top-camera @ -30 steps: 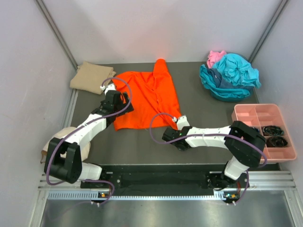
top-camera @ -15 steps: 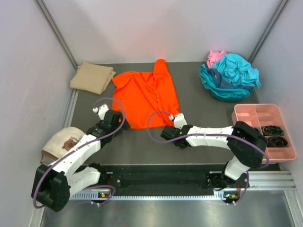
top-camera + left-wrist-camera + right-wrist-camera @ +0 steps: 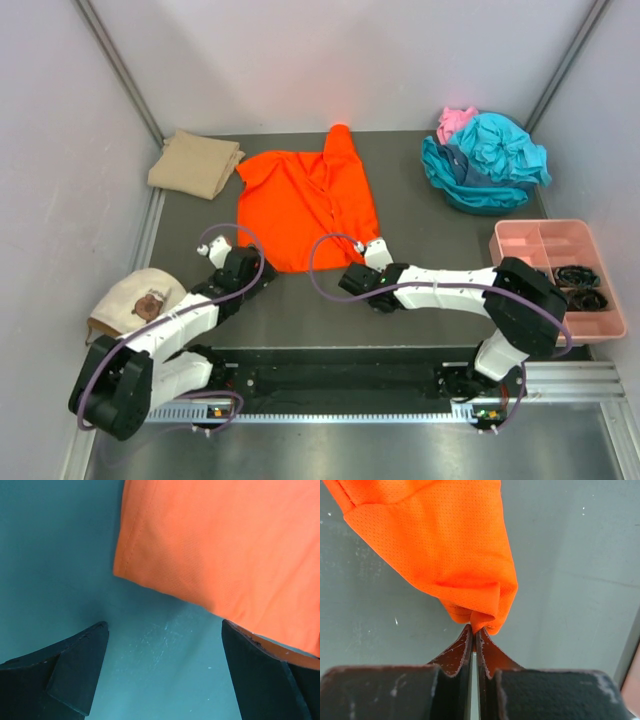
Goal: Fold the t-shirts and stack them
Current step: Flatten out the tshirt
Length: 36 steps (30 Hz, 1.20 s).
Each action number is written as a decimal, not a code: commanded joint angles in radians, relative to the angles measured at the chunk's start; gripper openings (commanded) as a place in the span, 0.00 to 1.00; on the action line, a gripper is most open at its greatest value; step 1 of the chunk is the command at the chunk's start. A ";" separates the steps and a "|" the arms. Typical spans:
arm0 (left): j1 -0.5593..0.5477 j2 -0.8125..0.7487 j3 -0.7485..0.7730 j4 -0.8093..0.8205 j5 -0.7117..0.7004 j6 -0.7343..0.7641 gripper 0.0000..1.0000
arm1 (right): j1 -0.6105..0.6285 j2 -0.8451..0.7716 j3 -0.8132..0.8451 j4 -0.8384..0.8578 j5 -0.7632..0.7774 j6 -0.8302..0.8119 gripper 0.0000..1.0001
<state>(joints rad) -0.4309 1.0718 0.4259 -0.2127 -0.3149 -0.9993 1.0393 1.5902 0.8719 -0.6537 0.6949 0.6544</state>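
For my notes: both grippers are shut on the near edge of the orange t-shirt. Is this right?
Not quite. Only the right gripper is shut on the orange t-shirt; the left wrist view shows the left gripper open near its corner, holding nothing.

On the bench (image 3: 430, 215), a spread shirt (image 3: 308, 205) lies at upper centre of the overhead view. A folded shirt (image 3: 195, 163) sits to its upper left. A heap of shirts (image 3: 485, 160) is at upper right, with a tray (image 3: 515, 243) just below it. A cap (image 3: 125, 300) lies at the left edge. The left pincer (image 3: 164, 635) is just below the spread shirt's lower left corner, and the right pincer (image 3: 474, 630) touches its lower right corner.
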 commanded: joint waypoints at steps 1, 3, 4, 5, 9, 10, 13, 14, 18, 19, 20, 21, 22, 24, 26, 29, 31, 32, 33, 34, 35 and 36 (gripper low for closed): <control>-0.003 -0.019 -0.065 0.191 0.020 -0.065 0.99 | -0.005 -0.036 0.044 0.011 0.002 -0.002 0.00; -0.003 -0.032 -0.091 0.237 0.023 -0.085 0.99 | -0.004 -0.039 0.042 0.006 0.005 -0.001 0.00; -0.003 -0.035 -0.102 0.251 0.019 -0.093 0.99 | -0.004 -0.039 0.041 0.005 0.006 0.001 0.00; -0.003 -0.038 -0.113 0.278 0.011 -0.099 0.99 | -0.004 -0.039 0.042 0.003 0.006 -0.001 0.00; -0.003 -0.027 -0.145 0.341 -0.007 -0.136 0.99 | -0.005 -0.042 0.042 -0.001 0.005 0.001 0.00; -0.003 -0.023 -0.147 0.354 -0.016 -0.136 0.99 | -0.005 -0.045 0.042 -0.003 0.006 0.004 0.00; -0.003 0.011 -0.145 0.383 -0.049 -0.144 0.99 | -0.004 -0.045 0.044 -0.004 0.006 0.004 0.00; -0.003 0.022 -0.145 0.389 -0.077 -0.144 0.99 | -0.004 -0.045 0.044 -0.006 0.008 0.004 0.00; -0.003 0.079 -0.134 0.415 -0.153 -0.166 0.99 | -0.004 -0.049 0.044 -0.007 0.003 0.002 0.00; -0.003 0.085 -0.134 0.424 -0.165 -0.174 0.99 | -0.002 -0.049 0.042 -0.009 0.005 0.004 0.00; -0.003 0.094 -0.133 0.426 -0.177 -0.186 0.99 | -0.004 -0.049 0.042 -0.009 0.005 0.004 0.00; -0.003 0.114 -0.125 0.429 -0.196 -0.193 0.99 | -0.004 -0.049 0.044 -0.011 0.006 0.005 0.00; -0.003 0.120 -0.121 0.426 -0.203 -0.193 0.99 | -0.005 -0.050 0.044 -0.014 0.008 0.005 0.00; -0.003 0.135 -0.090 0.369 -0.234 -0.200 0.99 | -0.004 -0.053 0.041 -0.015 0.008 0.007 0.00; -0.003 0.137 -0.069 0.297 -0.260 -0.209 0.99 | -0.005 -0.053 0.039 -0.012 0.009 0.007 0.00; -0.003 0.111 -0.062 0.262 -0.312 -0.205 0.99 | -0.004 -0.047 0.039 -0.006 0.002 0.007 0.00; -0.003 0.085 -0.065 0.256 -0.355 -0.200 0.99 | -0.004 -0.041 0.041 -0.003 -0.001 0.004 0.00; -0.003 0.079 -0.065 0.253 -0.368 -0.191 0.99 | -0.005 -0.041 0.041 -0.001 -0.001 0.004 0.00; -0.003 0.068 -0.062 0.243 -0.377 -0.185 0.99 | -0.004 -0.039 0.041 0.000 -0.001 0.001 0.00; -0.003 0.063 -0.058 0.233 -0.383 -0.180 0.99 | -0.004 -0.039 0.041 0.000 -0.001 0.001 0.00; -0.003 0.062 -0.047 0.224 -0.392 -0.170 0.99 | -0.004 -0.038 0.041 0.002 0.000 -0.001 0.00; -0.003 0.059 -0.042 0.217 -0.395 -0.168 0.99 | -0.004 -0.039 0.042 0.002 0.002 -0.001 0.00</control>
<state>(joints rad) -0.4332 1.1606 0.3466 0.0723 -0.6266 -1.1770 1.0393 1.5723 0.8738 -0.6662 0.6907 0.6548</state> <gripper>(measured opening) 0.989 0.010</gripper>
